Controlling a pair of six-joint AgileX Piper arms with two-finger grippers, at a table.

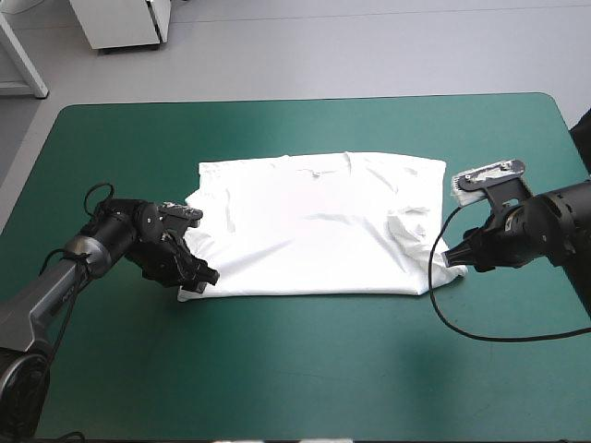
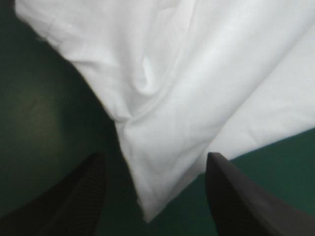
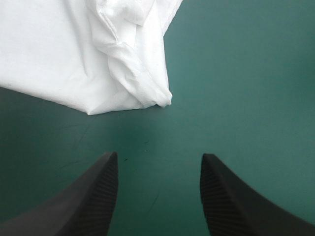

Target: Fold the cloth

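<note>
The T-shirt [image 1: 314, 221] is thin, creased, matt white cloth on a smooth, matt teal-green cover [image 1: 277, 369].

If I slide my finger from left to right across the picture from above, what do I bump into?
left gripper, open → white T-shirt, spread flat → right gripper, open

This looks like a robotics lab: a bench [image 1: 295, 378] under a teal-green cover, with the left arm [image 1: 55, 291] and the right arm [image 1: 559, 226] reaching in from its sides. Beyond the far edge are bare grey floor [image 1: 369, 46] and, at far left, a white cabinet [image 1: 125, 23] and a white frame leg [image 1: 23, 60].
</note>
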